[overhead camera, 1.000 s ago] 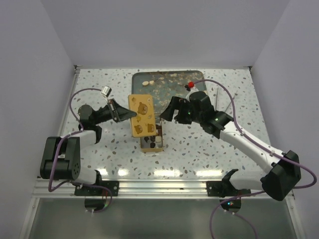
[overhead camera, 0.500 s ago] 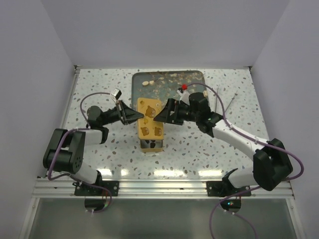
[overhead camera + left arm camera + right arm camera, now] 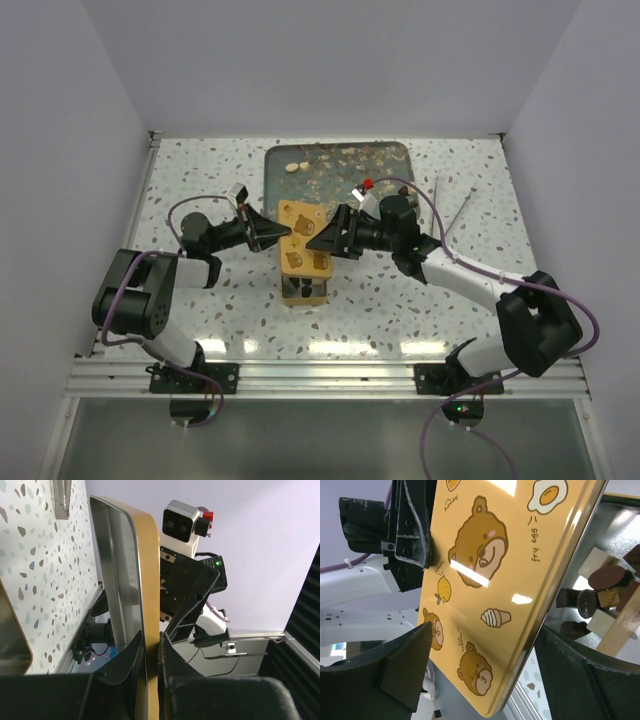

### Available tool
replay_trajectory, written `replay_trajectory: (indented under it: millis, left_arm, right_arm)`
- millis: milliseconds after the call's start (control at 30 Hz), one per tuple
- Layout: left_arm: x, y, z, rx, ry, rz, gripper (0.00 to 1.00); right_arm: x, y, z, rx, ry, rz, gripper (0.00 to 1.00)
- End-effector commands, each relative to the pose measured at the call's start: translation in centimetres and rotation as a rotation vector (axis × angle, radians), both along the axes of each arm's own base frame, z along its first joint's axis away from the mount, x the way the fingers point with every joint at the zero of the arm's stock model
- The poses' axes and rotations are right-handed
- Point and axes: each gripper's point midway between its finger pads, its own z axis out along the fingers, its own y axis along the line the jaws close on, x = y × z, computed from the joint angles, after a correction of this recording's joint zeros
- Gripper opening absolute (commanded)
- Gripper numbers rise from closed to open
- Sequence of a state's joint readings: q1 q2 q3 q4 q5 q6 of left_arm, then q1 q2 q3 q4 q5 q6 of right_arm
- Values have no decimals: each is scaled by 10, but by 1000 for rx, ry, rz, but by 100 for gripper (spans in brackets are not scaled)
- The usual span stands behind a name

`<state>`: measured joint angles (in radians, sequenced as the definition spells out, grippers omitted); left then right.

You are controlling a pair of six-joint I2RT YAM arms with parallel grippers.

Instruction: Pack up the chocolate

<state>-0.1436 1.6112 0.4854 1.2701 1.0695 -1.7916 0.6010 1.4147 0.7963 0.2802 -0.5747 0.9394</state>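
Where the counter reaches its middle, your open gold tin sits with the chocolate inside: dark lumps and a few pale ones. Over it the lid hangs tilted, its left edge pinched tight in your left claw. Your right claw is spread wide at the lid's right side, clamping nothing. Beyond, a teal tray lies at the far edge.

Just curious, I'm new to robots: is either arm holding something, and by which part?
The left gripper pinches the yellow bear-print lid by its rim. The right gripper stands open at the lid's face; a hold there cannot be told.
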Motion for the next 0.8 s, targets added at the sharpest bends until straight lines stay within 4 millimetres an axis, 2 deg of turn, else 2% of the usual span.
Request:
replay_trajectory:
  millis: [0,167,267,367,467,500,567,700,767]
  left_arm:
    - [-32,2,65,-44,-593,-1,0]
    - [-29,-1,57,21,-590,-2,0]
    - [-24,-1,49,66,-580,8,0]
    - [-19,-1,42,120,-580,28,0]
    - [-14,0,32,168,-567,43,7]
    - [-13,0,30,179,-575,45,16]
    - [-12,0,26,191,-560,48,20]
    - [-8,1,15,228,-543,58,38]
    - [-7,2,10,246,-552,58,42]
  right_arm:
    - [2,8,19,86,-31,21,82]
    - [3,8,17,84,-15,17,57]
    - [1,4,14,73,-9,4,49]
    - [-3,0,10,65,-5,-8,45]
    - [-7,-5,8,64,-1,-20,42]
    - [-9,-6,11,68,-7,-23,41]
    - [-11,-8,7,66,2,-27,39]
    - [-15,-12,-1,54,16,-37,38]
    - [-13,-12,-7,42,32,-42,37]
